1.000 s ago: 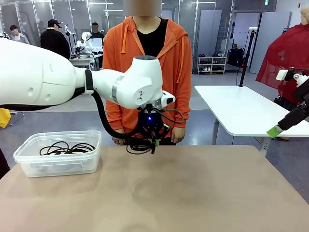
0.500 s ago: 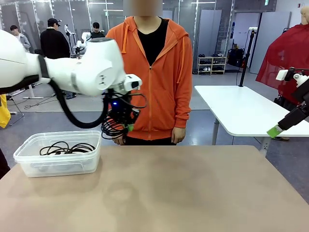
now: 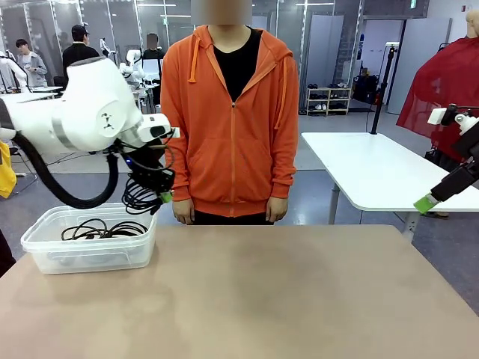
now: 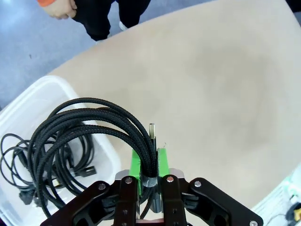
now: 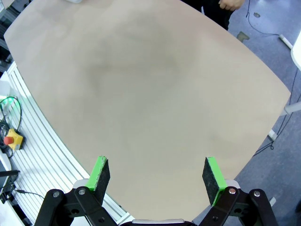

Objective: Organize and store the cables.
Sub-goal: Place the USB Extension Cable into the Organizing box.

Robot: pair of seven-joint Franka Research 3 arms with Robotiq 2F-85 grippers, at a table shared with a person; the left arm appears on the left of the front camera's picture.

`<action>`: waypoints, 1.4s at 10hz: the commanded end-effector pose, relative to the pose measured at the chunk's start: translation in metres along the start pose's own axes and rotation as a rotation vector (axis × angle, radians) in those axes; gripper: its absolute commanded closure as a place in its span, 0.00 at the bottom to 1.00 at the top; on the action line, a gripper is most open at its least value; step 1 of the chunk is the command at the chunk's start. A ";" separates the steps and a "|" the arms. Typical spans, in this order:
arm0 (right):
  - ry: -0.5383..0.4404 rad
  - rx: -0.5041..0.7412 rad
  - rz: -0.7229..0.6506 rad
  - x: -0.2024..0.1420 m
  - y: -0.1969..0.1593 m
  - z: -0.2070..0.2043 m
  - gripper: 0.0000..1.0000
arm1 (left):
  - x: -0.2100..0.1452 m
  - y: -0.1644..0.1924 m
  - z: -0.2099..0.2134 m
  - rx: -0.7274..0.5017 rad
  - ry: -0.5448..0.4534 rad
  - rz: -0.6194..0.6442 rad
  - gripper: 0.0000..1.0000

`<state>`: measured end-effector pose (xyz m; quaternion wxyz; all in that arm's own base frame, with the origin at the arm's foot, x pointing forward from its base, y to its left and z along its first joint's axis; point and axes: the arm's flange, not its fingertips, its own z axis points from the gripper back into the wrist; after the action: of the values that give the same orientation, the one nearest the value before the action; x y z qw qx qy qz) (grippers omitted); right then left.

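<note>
a: one coiled cable [image 4: 84, 136] hangs from the left gripper [image 4: 148, 162], pinched between the green fingers [image 4: 136, 161] at a single bundled spot. fingers closed tight on the strands, a metal connector tip poking up just past the pads.

b: position relative to the bin?

a: front view has the gripper above the right end of the clear plastic bin [image 3: 45, 258], near its rim. wrist view agrees: part of the coil overhangs the bin, part overhangs the tabletop [image 3: 299, 299]. another cable [image 3: 101, 229] already lies in the bin.

b: so risk one, judged: release from here and the coil lands astride the rim, half in, half out. cause: the grip point sits near the bin edge, not the middle.

a: risk two: loose loops. the coil is tied only at the grip point, so on dropping it may spring open and spill over the wall, or tangle with the stored cable.

b: risk three?

a: strands snagging on the fingers as they part, dragging the coil back out. braided cord, several strands wedged between the pads.

b: right side?

a: right gripper [image 5: 156, 174] wide open, holding nothing, well apart over bare tabletop. person [image 3: 232, 112] stands at the far edge, hands down; no interference seen.
</note>
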<state>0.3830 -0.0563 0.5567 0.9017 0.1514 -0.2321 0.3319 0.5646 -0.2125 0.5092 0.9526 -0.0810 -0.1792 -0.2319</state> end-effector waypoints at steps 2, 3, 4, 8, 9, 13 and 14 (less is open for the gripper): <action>0.009 -0.004 0.005 0.000 -0.001 0.001 0.00 | -0.020 0.038 0.001 -0.025 -0.026 -0.069 0.84; 0.009 -0.004 0.005 0.000 -0.001 0.001 0.00 | -0.021 0.052 -0.004 0.000 -0.034 -0.056 0.84; 0.009 -0.004 0.005 0.000 -0.001 0.001 0.00 | -0.022 0.063 -0.008 -0.004 -0.036 -0.043 0.84; 0.009 -0.004 0.005 0.000 -0.001 0.001 0.00 | -0.030 0.087 -0.029 0.023 -0.028 -0.005 0.84; 0.009 -0.004 0.005 0.000 -0.001 0.001 0.00 | -0.030 0.089 -0.034 0.022 -0.020 0.001 0.84; 0.009 -0.004 0.005 0.000 -0.001 0.001 0.00 | -0.032 0.100 -0.066 0.077 0.039 0.035 0.84; 0.009 -0.004 0.005 0.000 -0.001 0.001 0.00 | -0.034 0.102 -0.073 0.085 0.054 0.050 0.84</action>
<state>0.3830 -0.0563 0.5566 0.9017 0.1514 -0.2320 0.3319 0.6043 -0.1282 0.4251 0.9621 -0.0538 -0.1548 -0.2178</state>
